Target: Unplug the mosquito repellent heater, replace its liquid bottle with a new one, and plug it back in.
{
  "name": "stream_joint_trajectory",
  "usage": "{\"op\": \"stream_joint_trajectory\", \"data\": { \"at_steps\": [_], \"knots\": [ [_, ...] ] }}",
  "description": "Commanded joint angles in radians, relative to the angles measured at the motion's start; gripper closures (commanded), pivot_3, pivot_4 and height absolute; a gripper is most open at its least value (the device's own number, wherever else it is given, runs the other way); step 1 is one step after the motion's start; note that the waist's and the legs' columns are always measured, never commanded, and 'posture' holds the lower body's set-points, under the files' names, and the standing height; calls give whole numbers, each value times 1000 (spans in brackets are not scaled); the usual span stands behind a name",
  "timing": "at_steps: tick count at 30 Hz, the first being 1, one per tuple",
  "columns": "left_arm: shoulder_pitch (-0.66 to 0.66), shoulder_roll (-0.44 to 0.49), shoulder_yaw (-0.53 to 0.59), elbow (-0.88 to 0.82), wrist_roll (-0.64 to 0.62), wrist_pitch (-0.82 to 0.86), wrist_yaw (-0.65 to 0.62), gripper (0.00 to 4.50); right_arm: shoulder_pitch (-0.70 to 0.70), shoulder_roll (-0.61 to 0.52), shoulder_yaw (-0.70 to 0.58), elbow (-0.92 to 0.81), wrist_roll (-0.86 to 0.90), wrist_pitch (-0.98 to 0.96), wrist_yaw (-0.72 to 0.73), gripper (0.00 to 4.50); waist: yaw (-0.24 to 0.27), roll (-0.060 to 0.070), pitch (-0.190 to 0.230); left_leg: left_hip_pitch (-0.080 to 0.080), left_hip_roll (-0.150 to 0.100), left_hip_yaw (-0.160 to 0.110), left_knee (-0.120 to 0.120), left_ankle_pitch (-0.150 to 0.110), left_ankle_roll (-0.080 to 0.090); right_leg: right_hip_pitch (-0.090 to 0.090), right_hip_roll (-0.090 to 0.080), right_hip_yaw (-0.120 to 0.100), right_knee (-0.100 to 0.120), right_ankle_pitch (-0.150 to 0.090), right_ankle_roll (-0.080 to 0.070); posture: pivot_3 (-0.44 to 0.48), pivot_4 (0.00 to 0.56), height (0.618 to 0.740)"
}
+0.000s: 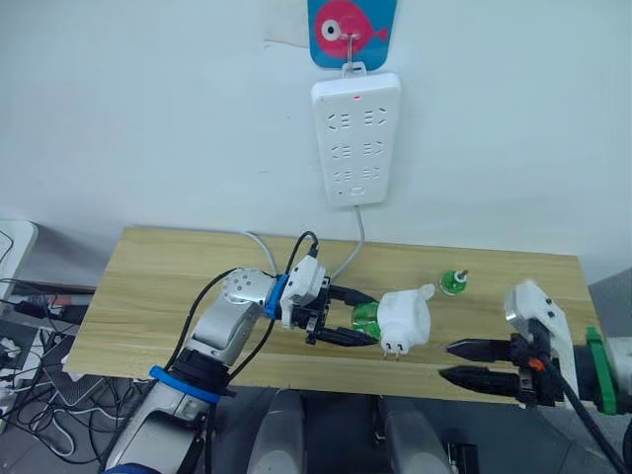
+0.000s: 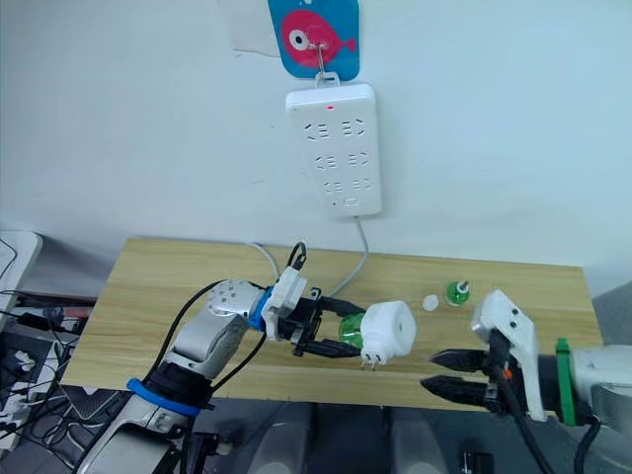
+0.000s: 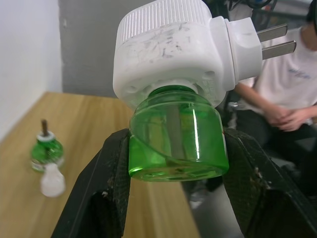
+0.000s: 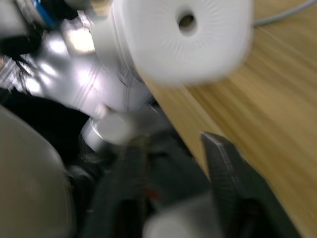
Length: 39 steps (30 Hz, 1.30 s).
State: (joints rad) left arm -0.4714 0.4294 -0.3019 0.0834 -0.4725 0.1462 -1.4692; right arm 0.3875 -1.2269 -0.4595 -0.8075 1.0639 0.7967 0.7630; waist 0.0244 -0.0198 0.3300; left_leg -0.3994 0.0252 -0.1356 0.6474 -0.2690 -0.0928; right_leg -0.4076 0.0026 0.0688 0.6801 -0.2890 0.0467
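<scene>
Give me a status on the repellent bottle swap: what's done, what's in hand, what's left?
Done: the mosquito repellent heater is out of the power strip. In hand: the left gripper clamps the green bottle, attached under the heater; the right gripper is open beside it. Left: remove that bottle, fit the spare bottle standing uncapped on the table, replug.

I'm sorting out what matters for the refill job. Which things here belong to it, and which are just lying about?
Part of the job:
- mosquito repellent heater, unplugged
- green bottle attached to it, gripped by the left gripper
- second green bottle standing on the table
- small white cap beside it
- power strip on the wall
- right gripper, open

Lying about:
- fish hook plate
</scene>
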Motion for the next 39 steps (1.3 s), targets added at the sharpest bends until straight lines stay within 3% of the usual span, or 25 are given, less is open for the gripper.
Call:
{"op": "stream_joint_trajectory", "data": {
  "at_steps": [1,4,5,11,19,25,39],
  "knots": [
    [8,26,-4,-58,-47,89,-51,2244,85,50,-65,45,-356,-310,223,1218,-1,0,0,0,0,0,0,0,0,0,0,0,0,-1,1,111,317,740],
    [9,56,-12,-67,-60,166,-81,2244,29,140,-53,125,-537,-602,275,141,-2,0,0,1,0,1,0,1,-2,0,0,1,0,-1,2,109,319,740],
    [8,65,-13,-70,-66,195,-87,2244,7,164,-44,139,-568,-666,289,59,-4,0,0,1,1,1,0,1,-2,0,0,1,0,-1,2,106,320,740],
    [-1,83,-17,-87,-74,290,-115,2244,-101,251,89,89,-616,-769,284,59,-9,0,0,1,1,1,0,2,-3,1,1,1,1,2,-3,103,318,740],
    [-13,89,-34,-93,-65,295,-145,2244,-181,231,294,38,-650,-708,315,59,-9,0,0,1,0,0,0,3,-5,1,0,1,1,2,-3,112,310,740],
    [-9,116,-65,-111,-71,275,-145,2244,-301,260,383,51,-672,-680,284,59,-9,0,0,1,1,0,1,3,-5,1,0,1,2,2,-3,116,307,740],
    [-3,77,-49,-105,-47,275,-129,2244,-415,286,522,70,-762,-693,292,59,-4,0,0,1,0,0,1,3,-5,1,-1,0,2,2,-4,133,292,740]
  ]
}}
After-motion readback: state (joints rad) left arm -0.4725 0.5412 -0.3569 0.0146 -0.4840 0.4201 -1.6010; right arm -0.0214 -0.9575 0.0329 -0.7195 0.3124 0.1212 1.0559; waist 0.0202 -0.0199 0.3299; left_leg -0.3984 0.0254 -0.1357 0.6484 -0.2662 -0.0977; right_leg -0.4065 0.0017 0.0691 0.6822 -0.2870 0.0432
